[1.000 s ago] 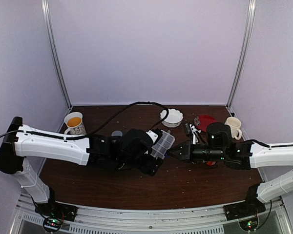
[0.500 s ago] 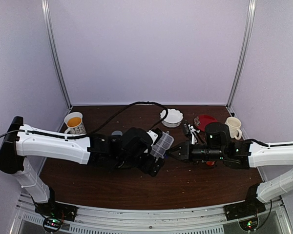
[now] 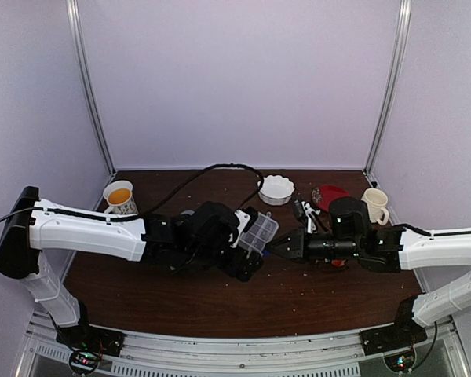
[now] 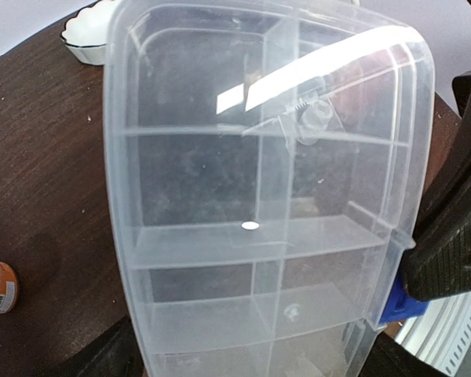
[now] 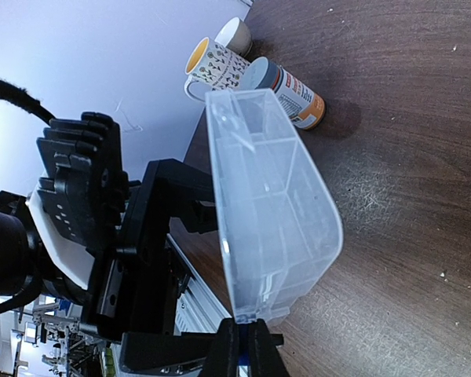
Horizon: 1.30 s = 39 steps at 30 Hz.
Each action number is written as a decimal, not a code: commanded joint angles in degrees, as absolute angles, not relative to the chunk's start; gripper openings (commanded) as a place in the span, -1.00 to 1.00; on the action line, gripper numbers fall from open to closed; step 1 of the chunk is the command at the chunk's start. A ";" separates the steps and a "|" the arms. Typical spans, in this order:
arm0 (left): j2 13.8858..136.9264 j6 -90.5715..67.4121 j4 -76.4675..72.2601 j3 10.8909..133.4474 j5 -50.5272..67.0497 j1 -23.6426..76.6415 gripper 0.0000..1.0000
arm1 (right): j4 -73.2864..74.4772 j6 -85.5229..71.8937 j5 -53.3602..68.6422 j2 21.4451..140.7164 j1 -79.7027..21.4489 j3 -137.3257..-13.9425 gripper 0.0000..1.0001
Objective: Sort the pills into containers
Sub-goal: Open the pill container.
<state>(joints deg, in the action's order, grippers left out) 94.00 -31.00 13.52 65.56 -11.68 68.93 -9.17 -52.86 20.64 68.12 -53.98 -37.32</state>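
- Box (image 3: 259, 231) held off the tabletop (image 3: 298, 302) at centre, tilted so its blue latch (image 4: 392, 308) faces 3 o'clock.
- Left gripper (image 3: 249, 242), at 9 o'clock, is wide open around the box.
- Right gripper (image 5: 242, 336) is pinched closed on the latch, probably to pop the lid.
- One pill (image 4: 250, 225) seems to sit inside.

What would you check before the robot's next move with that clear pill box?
1. Left gripper open around organizer box: ok.
2. Right gripper pinched on blue latch: ok.
3. Box opened: not ok, looks closed.
4. Box level: not ok, tilted above the table.
5. Box contents: cannot tell; one pale speck shows.
6. Orange bottle out of the way: ok, lying apart.
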 commanded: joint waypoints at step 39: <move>89.24 -33.22 -6.59 56.58 18.30 61.96 0.26 | -12.77 -52.04 14.88 60.31 -50.72 -31.99 0.34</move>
